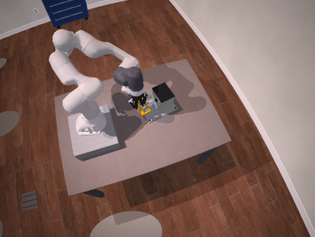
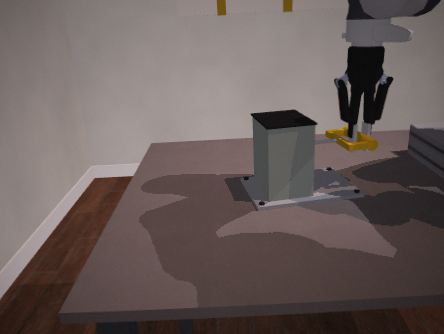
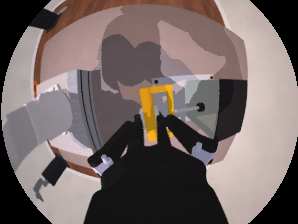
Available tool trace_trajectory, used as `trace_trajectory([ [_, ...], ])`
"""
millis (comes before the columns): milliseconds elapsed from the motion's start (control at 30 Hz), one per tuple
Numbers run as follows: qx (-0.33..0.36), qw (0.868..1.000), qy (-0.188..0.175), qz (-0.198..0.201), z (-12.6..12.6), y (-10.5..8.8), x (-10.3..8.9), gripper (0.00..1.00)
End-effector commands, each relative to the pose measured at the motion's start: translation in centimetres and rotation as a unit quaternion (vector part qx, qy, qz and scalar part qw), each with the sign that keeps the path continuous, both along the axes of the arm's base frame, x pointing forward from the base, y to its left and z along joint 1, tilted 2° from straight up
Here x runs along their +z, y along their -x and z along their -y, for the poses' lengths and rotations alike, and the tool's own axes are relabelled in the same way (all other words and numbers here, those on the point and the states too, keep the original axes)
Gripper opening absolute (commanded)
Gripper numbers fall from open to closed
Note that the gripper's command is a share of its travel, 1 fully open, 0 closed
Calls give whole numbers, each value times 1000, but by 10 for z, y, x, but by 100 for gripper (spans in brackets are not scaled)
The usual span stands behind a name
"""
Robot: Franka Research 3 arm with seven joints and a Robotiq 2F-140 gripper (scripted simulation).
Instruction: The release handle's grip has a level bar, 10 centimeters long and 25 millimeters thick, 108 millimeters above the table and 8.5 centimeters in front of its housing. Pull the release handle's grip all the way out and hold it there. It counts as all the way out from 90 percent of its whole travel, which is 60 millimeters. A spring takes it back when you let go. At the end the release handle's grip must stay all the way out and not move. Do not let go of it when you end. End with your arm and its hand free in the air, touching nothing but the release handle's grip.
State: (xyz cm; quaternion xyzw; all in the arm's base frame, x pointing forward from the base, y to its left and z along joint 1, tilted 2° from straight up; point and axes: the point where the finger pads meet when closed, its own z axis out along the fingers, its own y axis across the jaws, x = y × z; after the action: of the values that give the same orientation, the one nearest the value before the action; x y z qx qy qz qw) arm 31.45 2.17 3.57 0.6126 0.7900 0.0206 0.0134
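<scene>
The release handle's grip [image 1: 143, 111] [image 2: 353, 144] [image 3: 152, 115] is a yellow rectangular loop on a thin rod. It stands drawn out well clear of its grey housing [image 1: 163, 96] [image 2: 284, 155] [image 3: 220, 111], which has a black top and sits on a bolted base plate [image 1: 160, 116] [image 2: 329, 192]. My gripper [image 1: 140, 105] [image 2: 360, 134] [image 3: 149, 111] comes straight down from above and is shut on the grip's outer bar. The fingers touch only the grip and hang above the table [image 1: 167, 149] [image 2: 210, 260].
The arm's grey base block [image 1: 93, 140] [image 2: 428, 147] stands on the table to the left of the housing. A blue drawer cabinet [image 1: 65, 10] stands on the wooden floor at the back. A wall runs behind the table.
</scene>
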Motion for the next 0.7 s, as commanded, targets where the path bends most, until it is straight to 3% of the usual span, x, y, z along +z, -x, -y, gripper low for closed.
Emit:
trace_trajectory([
  [0, 1, 1000, -1, -9, 3, 9, -2, 0],
  [667, 1, 1000, -1, -9, 5, 17, -2, 0],
])
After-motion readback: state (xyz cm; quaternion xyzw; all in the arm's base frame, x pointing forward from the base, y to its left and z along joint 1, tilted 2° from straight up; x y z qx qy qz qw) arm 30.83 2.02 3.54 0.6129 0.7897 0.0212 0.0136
